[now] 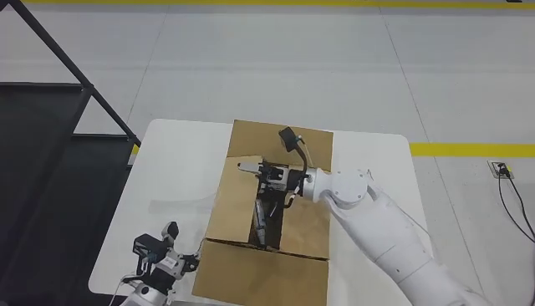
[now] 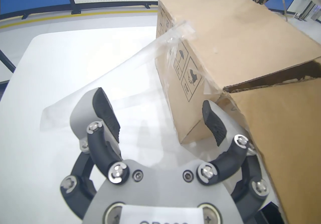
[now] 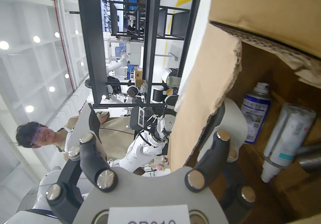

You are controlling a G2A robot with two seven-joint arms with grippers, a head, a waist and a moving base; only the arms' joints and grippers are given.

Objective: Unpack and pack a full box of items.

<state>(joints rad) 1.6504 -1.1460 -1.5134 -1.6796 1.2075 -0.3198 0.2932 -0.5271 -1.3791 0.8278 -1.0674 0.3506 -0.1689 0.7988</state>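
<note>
Evidently the right gripper is placed to deal with a flap of the box. Its fingers are spread, one on each side of the flap's edge. My guess is that the flap must be folded back before anything can come out. The box stands mid-table with its flaps partly open. It is plain brown corrugated card, and the flap's edge is ragged where the fluting shows. Inside lie a spray can with a glossy blue-and-white label and, beside it, a pale cylindrical bottle.

The left gripper hangs over the table just beside a near corner of the box, spread and holding nothing. Clear tape trails from that corner onto the smooth white top.
</note>
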